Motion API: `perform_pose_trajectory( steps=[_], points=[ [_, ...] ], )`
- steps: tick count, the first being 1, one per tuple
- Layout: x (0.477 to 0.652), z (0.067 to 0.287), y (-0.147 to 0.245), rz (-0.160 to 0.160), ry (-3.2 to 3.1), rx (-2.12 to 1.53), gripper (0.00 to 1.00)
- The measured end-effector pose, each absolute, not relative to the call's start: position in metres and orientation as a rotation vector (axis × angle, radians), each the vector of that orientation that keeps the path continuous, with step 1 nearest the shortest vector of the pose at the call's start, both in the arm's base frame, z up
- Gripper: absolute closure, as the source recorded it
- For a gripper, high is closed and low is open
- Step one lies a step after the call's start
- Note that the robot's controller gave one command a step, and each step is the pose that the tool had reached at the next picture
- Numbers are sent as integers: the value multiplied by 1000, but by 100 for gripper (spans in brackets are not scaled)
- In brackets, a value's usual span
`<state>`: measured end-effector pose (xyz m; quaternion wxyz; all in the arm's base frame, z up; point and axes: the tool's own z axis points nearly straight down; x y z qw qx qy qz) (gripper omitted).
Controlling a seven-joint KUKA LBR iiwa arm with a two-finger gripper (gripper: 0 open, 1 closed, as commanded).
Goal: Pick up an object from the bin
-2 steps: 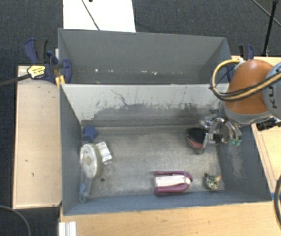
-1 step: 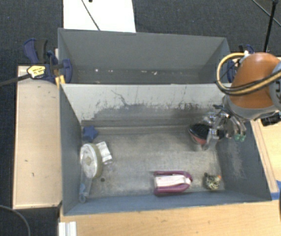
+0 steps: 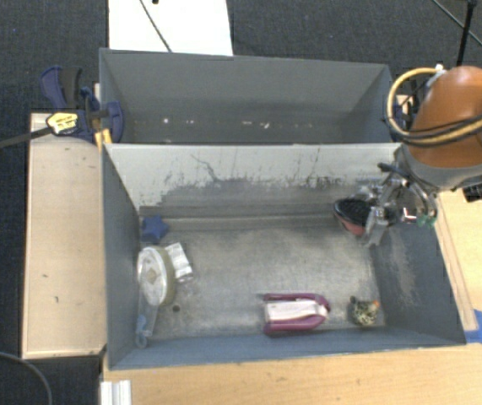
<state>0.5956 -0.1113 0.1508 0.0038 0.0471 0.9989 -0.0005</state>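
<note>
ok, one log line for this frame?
gripper: back-right of grey metal bin | beside it: small dark object with red patch | grasp: cannot tell | front wall: purple-and-white packet | left: clear round container

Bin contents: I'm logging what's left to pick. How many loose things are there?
6: a clear roll at left, a blue star behind it, a small white packet beside it, a purple packet front centre, a small green thing front right, a black-red thing by the gripper.
</note>
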Motion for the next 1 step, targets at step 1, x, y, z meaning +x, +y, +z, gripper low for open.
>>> perform_pose_trajectory(
  steps=[1],
  points=[
    [597,157,-111,-1,3132,147,100]
  ],
)
